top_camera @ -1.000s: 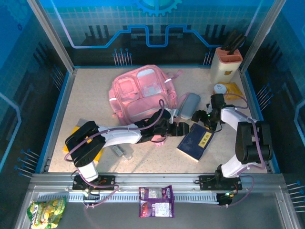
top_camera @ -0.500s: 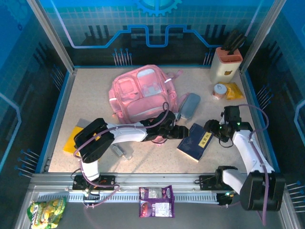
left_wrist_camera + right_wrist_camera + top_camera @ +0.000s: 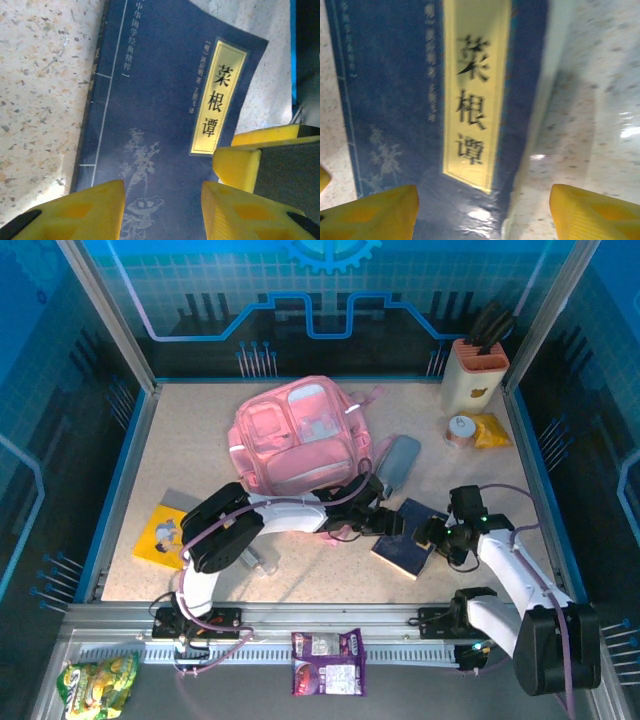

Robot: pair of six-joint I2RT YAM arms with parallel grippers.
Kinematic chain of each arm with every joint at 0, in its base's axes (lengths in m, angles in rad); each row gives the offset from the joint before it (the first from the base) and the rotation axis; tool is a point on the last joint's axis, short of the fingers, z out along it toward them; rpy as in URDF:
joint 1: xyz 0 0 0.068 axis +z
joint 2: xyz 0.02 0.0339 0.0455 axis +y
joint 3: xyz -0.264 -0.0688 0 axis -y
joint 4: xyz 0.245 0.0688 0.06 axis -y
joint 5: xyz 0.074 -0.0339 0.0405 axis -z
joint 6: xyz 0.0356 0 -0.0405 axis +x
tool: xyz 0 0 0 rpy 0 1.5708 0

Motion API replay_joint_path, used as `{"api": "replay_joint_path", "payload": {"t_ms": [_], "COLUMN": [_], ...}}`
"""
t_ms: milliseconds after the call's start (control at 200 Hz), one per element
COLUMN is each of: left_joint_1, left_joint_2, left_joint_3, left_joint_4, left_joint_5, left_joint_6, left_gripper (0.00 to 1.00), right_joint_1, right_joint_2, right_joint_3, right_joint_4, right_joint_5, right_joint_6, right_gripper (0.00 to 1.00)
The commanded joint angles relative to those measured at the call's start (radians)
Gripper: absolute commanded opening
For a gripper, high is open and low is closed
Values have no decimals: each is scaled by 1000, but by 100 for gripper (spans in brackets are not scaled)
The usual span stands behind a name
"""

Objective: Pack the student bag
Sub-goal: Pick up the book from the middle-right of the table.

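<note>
Both the left gripper (image 3: 162, 212) and the right gripper (image 3: 482, 215) hang partly open over the blue book (image 3: 408, 540); the student bag (image 3: 298, 430) lies near, farther back on the table; the risk is that two grippers so close may collide, or push the flat book away

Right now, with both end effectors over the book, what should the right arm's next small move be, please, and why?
Probably lower the right end effector and close on the edge of the book: its open fingers straddle that edge, one over the cover, one over the table.
</note>
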Motion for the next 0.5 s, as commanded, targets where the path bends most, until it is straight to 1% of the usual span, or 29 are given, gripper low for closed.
{"api": "replay_joint_path", "payload": {"t_ms": [0,40,90,140,250,360,430,495], "left_joint_1": [-6,-6,-5,-5,-5,-6,-6,-5], "left_joint_2": [36,39,43,48,65,79,82,86], "left_joint_3": [34,30,24,17,17,18,18,18], "left_joint_4": [-47,-47,-47,-41,-35,-31,-36,-47], "left_joint_5": [23,16,7,4,11,12,3,-9], "left_joint_6": [22,21,19,16,8,4,2,6], "left_gripper": [40,39,34,31,28,27,26,25], "right_joint_1": [26,27,27,29,39,55,71,89], "right_joint_2": [6,13,26,41,70,96,99,103], "right_joint_3": [-21,-22,-22,-16,-9,-7,-8,-7], "right_joint_4": [48,49,52,41,16,9,21,36], "right_joint_5": [-87,-91,-94,-89,-39,-20,-39,-70], "right_joint_6": [36,34,21,8,-19,-26,-22,-12], "right_gripper": [67,66,65,64,65,68,68,66]}}
